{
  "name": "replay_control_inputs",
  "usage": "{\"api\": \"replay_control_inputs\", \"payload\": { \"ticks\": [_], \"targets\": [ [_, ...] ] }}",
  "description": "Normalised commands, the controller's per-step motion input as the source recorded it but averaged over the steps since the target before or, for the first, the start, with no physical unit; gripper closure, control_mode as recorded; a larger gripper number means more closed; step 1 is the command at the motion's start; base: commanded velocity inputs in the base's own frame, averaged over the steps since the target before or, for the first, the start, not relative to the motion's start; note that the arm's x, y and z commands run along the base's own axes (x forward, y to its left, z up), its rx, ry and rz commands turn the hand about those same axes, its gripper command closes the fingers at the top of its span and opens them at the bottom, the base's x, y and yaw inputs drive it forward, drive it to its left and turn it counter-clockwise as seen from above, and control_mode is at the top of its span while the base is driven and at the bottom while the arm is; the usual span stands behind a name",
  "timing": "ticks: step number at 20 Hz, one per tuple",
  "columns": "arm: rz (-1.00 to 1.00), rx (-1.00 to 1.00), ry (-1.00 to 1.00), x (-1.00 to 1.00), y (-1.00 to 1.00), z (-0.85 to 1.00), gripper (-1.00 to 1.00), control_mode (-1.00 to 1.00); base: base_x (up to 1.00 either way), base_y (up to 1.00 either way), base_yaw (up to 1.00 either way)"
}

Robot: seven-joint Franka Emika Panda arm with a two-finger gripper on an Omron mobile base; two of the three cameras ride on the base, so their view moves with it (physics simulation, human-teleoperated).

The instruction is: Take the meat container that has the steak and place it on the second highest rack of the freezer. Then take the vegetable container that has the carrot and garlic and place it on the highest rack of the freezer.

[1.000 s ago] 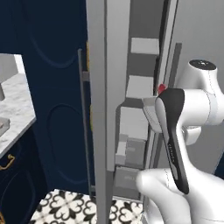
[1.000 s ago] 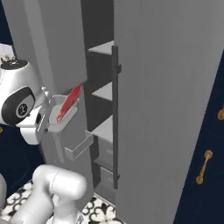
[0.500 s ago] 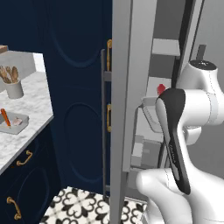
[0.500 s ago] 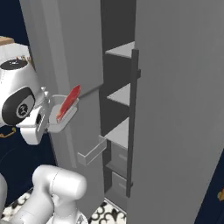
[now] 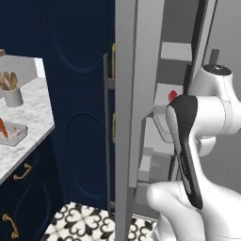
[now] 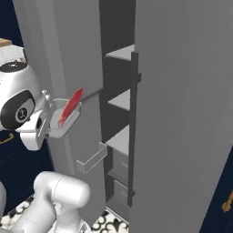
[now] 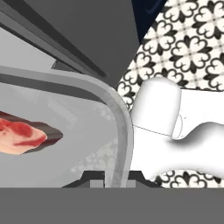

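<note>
- Gripper [image 7: 111, 177]: clamped on rim of the meat container [image 7: 87, 127], fingertips either side of the tray wall in the hand view.
- Meat container [image 6: 61, 122]: held aloft just beside the freezer [image 6: 182, 113], outside its shelves.
- Steak [image 6: 72, 103]: red slab in the tray, apparently tilted up against one wall.
- Freezer door [image 5: 134, 94]: open, pale shelves [image 6: 122, 52] behind.
- Vegetable container [image 5: 12, 134]: on marble counter [image 5: 28, 127], well apart from freezer; carrot [image 5: 3, 128] inside.

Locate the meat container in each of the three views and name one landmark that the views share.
Left base view: meat container, right of centre, behind the arm's dark link.
Right base view: left of centre, at the wrist, steak showing.
Hand view: fills the left, rim near centre.
Shared landmark: freezer, also.
</note>
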Motion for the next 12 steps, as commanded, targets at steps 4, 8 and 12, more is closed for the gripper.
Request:
{"api": "replay_control_inputs", "payload": {
  "ticks": [4,8,12],
  "targets": [
    [0.00,0.00,0.00,0.00,0.00,0.00,1.00,1.00,0.41,-0.59,0.00],
    [0.00,0.00,0.00,0.00,0.00,0.00,1.00,1.00,0.71,-0.20,0.00],
    [0.00,0.00,0.00,0.00,0.00,0.00,1.00,1.00,0.31,0.00,0.00]
  ]
}}
